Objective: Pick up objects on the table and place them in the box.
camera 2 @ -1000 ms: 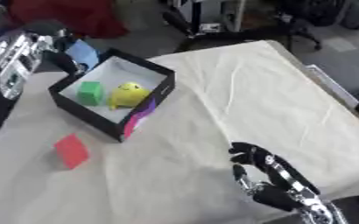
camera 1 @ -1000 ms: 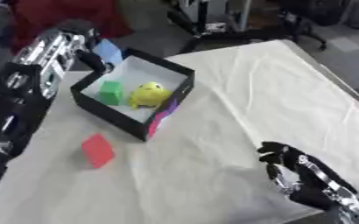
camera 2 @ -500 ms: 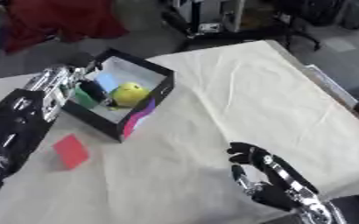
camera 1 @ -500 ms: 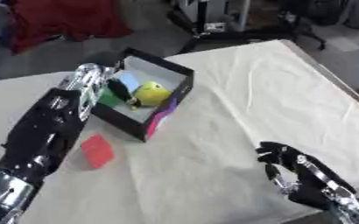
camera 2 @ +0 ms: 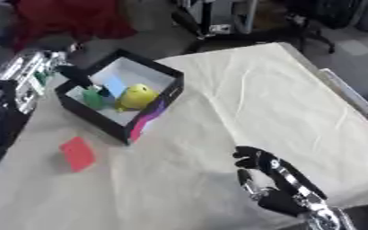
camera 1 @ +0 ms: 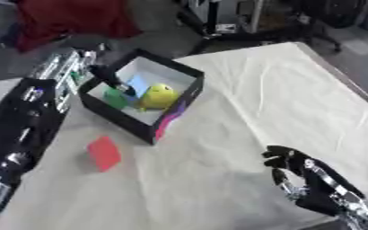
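Left hand had moved to the box's far-left rim, apparently pinching a blue piece over the inside. Green block and yellow object inside already. Red block remained on desk. Right hand idle, fingers relaxed.

Left robot hand crowds the box's opening.
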You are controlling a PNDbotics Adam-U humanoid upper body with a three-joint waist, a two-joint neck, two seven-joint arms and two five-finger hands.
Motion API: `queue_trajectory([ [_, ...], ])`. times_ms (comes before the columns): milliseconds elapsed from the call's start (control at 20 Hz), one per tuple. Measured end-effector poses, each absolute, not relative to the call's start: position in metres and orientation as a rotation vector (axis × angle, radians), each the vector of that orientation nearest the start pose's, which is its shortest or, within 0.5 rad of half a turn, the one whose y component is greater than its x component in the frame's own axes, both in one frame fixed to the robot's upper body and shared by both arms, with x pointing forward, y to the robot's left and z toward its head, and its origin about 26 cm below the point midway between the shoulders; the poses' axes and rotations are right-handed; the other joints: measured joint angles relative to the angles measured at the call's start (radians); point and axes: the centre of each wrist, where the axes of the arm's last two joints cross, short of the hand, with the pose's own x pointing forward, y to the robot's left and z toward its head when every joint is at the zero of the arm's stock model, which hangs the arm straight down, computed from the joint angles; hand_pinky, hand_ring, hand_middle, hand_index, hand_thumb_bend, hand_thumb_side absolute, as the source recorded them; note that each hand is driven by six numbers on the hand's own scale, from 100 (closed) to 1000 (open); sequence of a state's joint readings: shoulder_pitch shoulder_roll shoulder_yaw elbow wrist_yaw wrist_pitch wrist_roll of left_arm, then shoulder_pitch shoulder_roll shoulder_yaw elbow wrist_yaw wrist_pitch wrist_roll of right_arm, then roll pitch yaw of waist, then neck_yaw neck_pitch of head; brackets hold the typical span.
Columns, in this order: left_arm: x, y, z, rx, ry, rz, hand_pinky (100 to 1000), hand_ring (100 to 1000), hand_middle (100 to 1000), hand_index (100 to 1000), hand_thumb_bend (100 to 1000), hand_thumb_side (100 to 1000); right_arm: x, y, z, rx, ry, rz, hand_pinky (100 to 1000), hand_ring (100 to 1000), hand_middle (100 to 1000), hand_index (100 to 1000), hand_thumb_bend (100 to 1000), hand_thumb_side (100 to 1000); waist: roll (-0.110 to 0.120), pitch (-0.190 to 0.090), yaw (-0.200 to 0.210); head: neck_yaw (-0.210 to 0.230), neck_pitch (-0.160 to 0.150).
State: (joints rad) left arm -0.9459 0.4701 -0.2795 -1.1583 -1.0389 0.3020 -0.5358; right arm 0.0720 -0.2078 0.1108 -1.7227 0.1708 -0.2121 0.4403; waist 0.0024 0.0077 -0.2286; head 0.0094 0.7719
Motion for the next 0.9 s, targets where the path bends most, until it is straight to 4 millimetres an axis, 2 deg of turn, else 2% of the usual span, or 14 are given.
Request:
queue_trajectory([
  [150,0.446,0.234,0.255,1.129,-1.147,-1.330,779,753,791,867,1000,526,0.255,-0.262,0.015,0.127,-1.703,0.795,858,792,801,908,100,455,0.000,0.000,0.001,0.003,0.000],
  [250,0.441,0.233,0.258,1.121,-1.160,-1.340,761,709,750,855,1000,511,0.254,-0.263,0.014,0.122,-1.699,0.791,858,792,801,908,100,453,0.001,0.000,0.011,0.003,0.000],
  [350,0.433,0.243,0.252,1.113,-1.147,-1.363,756,699,739,851,1000,500,0.254,-0.265,0.013,0.112,-1.695,0.787,858,792,801,908,100,453,0.001,0.000,0.024,0.004,0.000],
  [550,0.413,0.265,0.241,1.078,-1.102,-1.462,735,668,708,850,1000,396,0.254,-0.266,0.013,0.103,-1.696,0.786,858,792,801,907,100,451,0.001,0.000,0.020,0.009,0.000],
  [600,0.408,0.269,0.237,1.059,-1.086,-1.498,735,668,708,850,1000,393,0.254,-0.266,0.014,0.101,-1.697,0.785,858,792,801,907,100,451,0.001,0.000,0.020,0.010,0.000],
  [650,0.402,0.271,0.232,1.036,-1.073,-1.537,730,662,702,849,1000,367,0.254,-0.266,0.014,0.100,-1.696,0.786,858,793,801,908,100,452,0.001,0.000,0.020,0.010,0.000],
  [900,0.373,0.270,0.200,0.865,-0.986,-1.676,722,664,705,852,951,353,0.255,-0.267,0.015,0.095,-1.699,0.794,858,793,801,908,100,451,0.001,0.000,0.012,0.000,0.000],
])
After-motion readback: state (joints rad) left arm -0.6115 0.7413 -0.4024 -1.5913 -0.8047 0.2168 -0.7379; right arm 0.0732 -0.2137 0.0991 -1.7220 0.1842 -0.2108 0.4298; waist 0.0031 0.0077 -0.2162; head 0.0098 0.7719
